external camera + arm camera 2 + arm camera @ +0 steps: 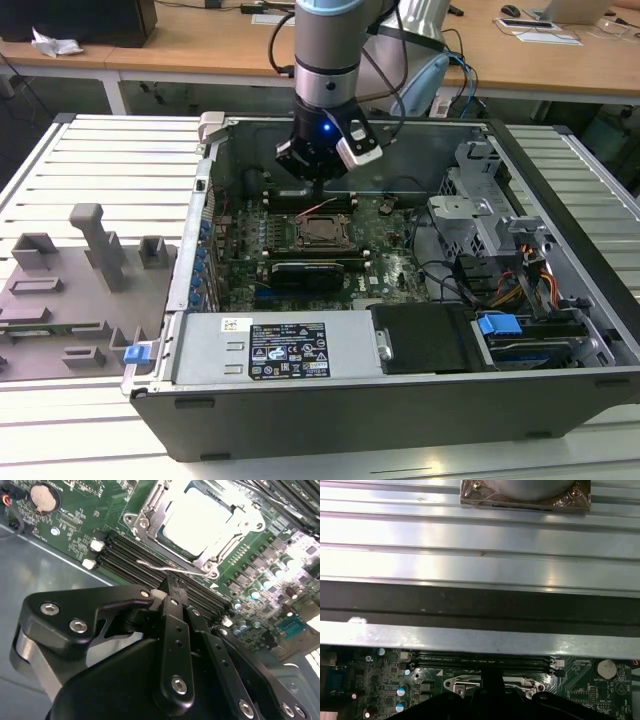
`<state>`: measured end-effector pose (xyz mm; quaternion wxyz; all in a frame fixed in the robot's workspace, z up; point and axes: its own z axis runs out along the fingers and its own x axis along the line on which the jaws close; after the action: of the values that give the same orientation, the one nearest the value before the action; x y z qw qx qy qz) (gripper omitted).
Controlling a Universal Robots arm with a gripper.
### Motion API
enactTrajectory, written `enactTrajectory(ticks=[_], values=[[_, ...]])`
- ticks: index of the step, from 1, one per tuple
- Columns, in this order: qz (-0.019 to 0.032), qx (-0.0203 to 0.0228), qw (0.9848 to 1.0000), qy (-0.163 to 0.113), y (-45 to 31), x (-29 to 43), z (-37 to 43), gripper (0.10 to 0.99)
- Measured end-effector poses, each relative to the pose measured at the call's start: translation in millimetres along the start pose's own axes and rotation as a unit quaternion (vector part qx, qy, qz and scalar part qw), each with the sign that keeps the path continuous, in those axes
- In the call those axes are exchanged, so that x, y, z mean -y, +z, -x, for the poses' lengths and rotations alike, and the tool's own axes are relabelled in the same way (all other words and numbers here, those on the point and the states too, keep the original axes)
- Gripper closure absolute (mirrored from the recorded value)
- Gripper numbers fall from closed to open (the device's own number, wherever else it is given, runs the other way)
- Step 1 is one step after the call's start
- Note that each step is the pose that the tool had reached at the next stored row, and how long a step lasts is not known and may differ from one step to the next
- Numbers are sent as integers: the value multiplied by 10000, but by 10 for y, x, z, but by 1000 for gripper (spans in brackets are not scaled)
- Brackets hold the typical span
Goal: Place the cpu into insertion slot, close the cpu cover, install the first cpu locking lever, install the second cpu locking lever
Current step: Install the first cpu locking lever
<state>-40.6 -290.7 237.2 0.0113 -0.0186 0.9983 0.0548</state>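
Observation:
The cpu (197,517) lies flat in the insertion slot (171,543), its silvery top glaring bright. Around it the cpu cover (147,517) sits down as a metal frame. A thin wire locking lever (192,572) slants up from the socket's corner out over the memory slots. My gripper (170,586) is shut, with its tips right at this lever; I cannot tell whether they touch it. In the exterior view the gripper (318,188) hangs just behind the socket with the cpu (322,232) on the green motherboard (385,255). In the first wrist view the gripper (492,680) stands over the socket's edge.
Long black memory slots (125,555) lie between the gripper and the case wall. A coin battery (44,497) sits on the board. A black expansion card (305,272), the drive cage (480,215) and the power supply (270,350) crowd the case. Grey fixtures (70,290) stand on the slatted table.

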Motion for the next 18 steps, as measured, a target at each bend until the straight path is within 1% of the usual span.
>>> enactTrajectory(ticks=[2, 5, 9, 10, 16, 18], values=[[0, 2, 10000, 14, 21, 3, 26, 980], [1, 2, 10000, 15, 82, 5, 33, 980], [1, 2, 10000, 15, 122, -1, 64, 980], [1, 2, 10000, 15, 148, -2, 91, 980], [1, 0, 10000, 15, 207, 0, 145, 980], [1, -1, 10000, 16, 240, 3, 176, 980]])
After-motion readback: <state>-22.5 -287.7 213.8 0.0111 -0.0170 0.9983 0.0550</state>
